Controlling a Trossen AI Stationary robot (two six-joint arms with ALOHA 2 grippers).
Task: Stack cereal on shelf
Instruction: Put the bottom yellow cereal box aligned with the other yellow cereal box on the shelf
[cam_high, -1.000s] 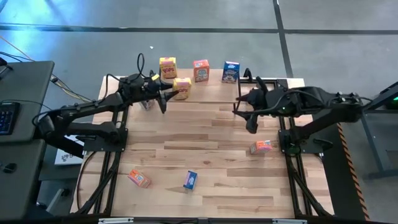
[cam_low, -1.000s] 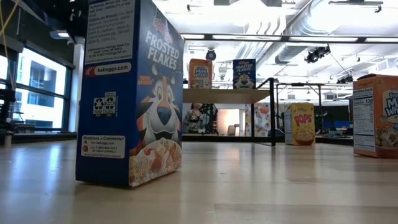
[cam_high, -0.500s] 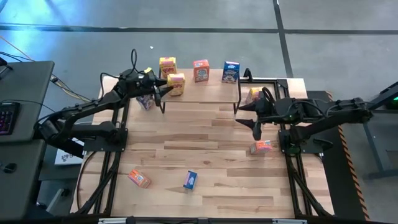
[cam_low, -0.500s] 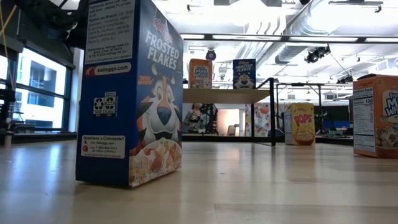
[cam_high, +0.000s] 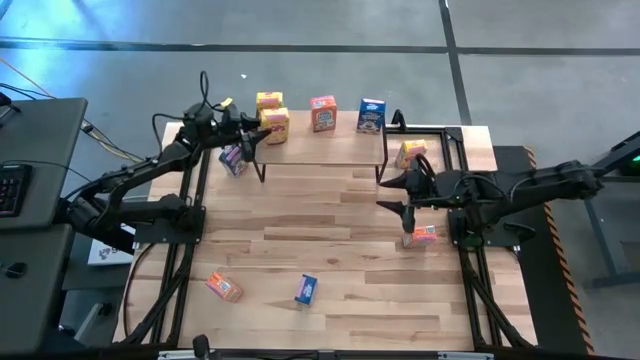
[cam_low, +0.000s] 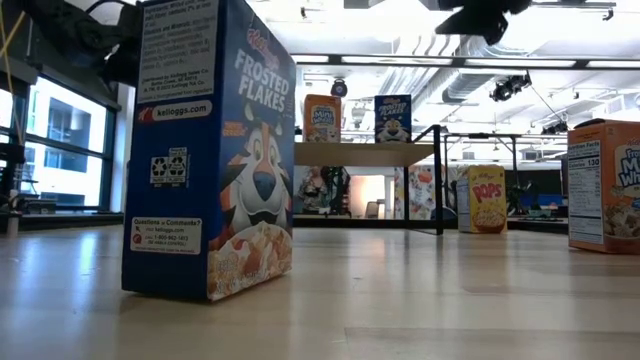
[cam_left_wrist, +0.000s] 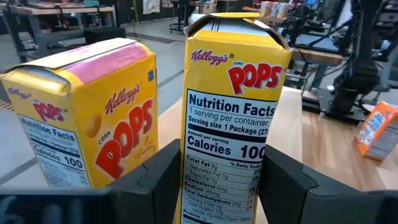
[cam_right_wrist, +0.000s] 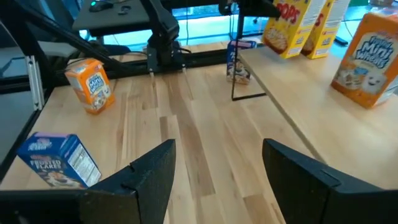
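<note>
**Left tool held a yellow box at the shelf**

We saw the left tool (cam_high: 262, 130) clamped on a yellow cereal box (cam_left_wrist: 231, 106), with one finger (cam_left_wrist: 163, 180) on each side of it. It held this box upright at the left end of the shelf (cam_high: 330, 147), just beside a second yellow box (cam_high: 268, 101) that stood there. We could not tell if the held box touched the plank. An orange-red box (cam_high: 323, 113) and a blue box (cam_high: 371, 115) stood further along the shelf.

The right tool (cam_high: 405, 193) hung over the surface (cam_high: 330, 240) near the right end of the shelf, its fingers (cam_right_wrist: 152, 177) apart and holding nothing. An orange-red box (cam_high: 421, 236) lay just beside it, and a third yellow box (cam_high: 410, 151) stood near the shelf's right end. At the near side of the surface we saw another orange-red box (cam_high: 224, 288) and a blue box (cam_high: 306, 289).
</note>
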